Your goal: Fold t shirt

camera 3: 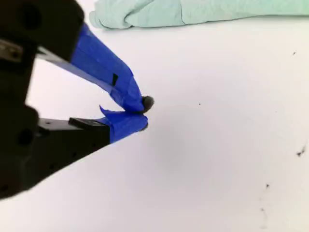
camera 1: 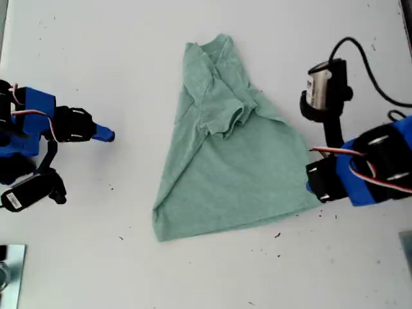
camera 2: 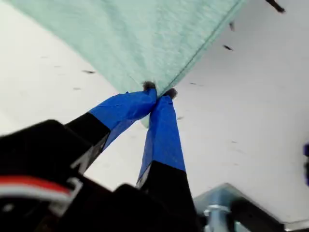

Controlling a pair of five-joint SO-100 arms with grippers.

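On a speckled white table (camera 1: 96, 270), my first tool (camera 2: 158, 93) pinches the t shirt (camera 1: 232, 174) corner; my second tool (camera 3: 144, 115) closed, empty

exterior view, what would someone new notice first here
The pale green t shirt stands out first, half folded in the middle of the white table with a sleeve bunched on top. At the exterior view's right my first tool pinches a corner of the shirt. My second tool is shut on nothing at the exterior view's left, clear of the cloth.
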